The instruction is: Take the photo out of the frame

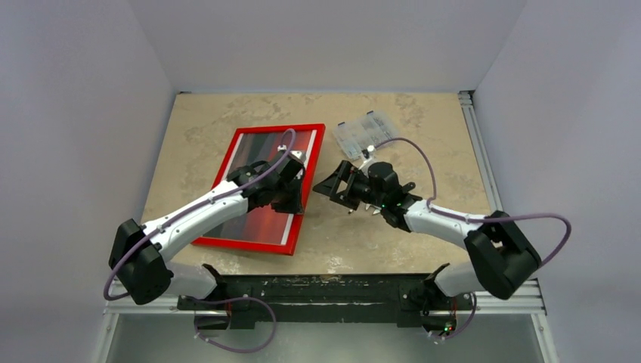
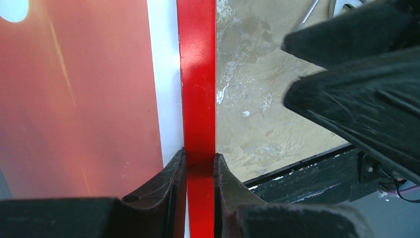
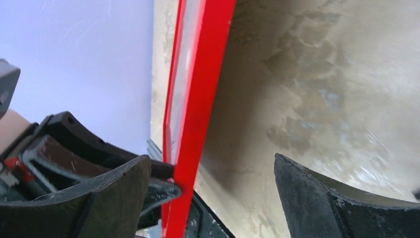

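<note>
The red frame [image 1: 249, 246] lies left of centre with the sunset photo [image 1: 261, 219] inside it. My left gripper [image 1: 293, 189] is shut on the frame's right rail. In the left wrist view the two fingers pinch the red rail [image 2: 198, 74] at my left gripper [image 2: 199, 156], beside the photo's [image 2: 74, 99] white edge strip. In the right wrist view that rail [image 3: 203, 74] is lifted off the table with a shadow under it. My right gripper [image 1: 332, 187] is open just right of the rail. The rail stands just ahead of the jaws of my right gripper [image 3: 213, 166], close to the left finger [image 3: 124, 188].
A clear plastic box [image 1: 365, 136] with small parts sits behind the right gripper. The marbled tabletop [image 1: 393, 227] ends at a black rail [image 1: 332, 291] along the near edge. Grey walls close in on the left, back and right.
</note>
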### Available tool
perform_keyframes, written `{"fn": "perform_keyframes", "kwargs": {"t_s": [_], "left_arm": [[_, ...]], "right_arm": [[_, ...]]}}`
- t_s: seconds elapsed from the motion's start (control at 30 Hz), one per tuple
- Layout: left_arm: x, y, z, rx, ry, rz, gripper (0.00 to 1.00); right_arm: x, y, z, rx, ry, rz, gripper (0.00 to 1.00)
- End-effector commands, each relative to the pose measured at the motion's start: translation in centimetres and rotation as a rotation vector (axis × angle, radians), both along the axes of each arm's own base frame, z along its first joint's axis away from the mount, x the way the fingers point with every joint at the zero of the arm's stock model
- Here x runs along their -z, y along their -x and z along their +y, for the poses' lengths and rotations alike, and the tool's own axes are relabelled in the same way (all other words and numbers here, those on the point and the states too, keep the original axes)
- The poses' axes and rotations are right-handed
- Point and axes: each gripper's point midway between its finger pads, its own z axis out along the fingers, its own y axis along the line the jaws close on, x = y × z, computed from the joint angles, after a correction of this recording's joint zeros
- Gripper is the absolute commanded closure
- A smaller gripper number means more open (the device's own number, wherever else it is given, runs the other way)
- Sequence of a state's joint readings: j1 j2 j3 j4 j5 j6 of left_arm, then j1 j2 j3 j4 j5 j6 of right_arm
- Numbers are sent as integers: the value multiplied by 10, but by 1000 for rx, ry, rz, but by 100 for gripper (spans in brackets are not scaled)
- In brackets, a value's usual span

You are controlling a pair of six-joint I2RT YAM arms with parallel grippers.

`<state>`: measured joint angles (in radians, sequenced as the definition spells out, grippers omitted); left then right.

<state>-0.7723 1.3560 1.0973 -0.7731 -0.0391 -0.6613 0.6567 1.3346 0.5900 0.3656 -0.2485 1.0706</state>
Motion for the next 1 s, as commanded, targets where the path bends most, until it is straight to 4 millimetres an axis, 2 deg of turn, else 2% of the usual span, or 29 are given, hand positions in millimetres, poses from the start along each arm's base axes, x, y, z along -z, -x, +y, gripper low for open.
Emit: {"fn": "perform_keyframes", "kwargs": {"t_s": [0.0,0.17,0.47,0.5,0.53,0.6,0.63,0.7,0.8,0.83,0.97], "left_arm": [[-31,-5,-8,43,84,-87,100],[-34,-3,-6,46,86,-92,100],[-38,1,-3,54,100,-105,100],[-38,2,-2,56,99,-105,100],[-39,3,-2,57,99,-107,100],[-40,4,2,68,85,-109,100],[-43,5,5,67,78,-118,95],[-49,7,13,71,55,-157,73],[-64,10,26,94,-67,-279,51],[-69,13,30,107,-116,-305,47],[-91,22,39,134,-256,-418,41]], "right_arm": [[-28,-14,33,-98,-98,-43,7],[-25,-31,54,-129,-135,-46,13],[-19,-34,93,-187,-163,13,45],[-19,-33,96,-191,-165,19,53],[-19,-32,98,-190,-171,28,65],[-22,-32,100,-176,-192,60,96],[-25,-31,101,-170,-207,77,100],[-31,-31,99,-132,-208,119,100],[-33,-37,89,-42,-132,183,100],[-38,-39,86,-20,-110,194,100],[-50,-41,80,47,-52,260,100]]}}
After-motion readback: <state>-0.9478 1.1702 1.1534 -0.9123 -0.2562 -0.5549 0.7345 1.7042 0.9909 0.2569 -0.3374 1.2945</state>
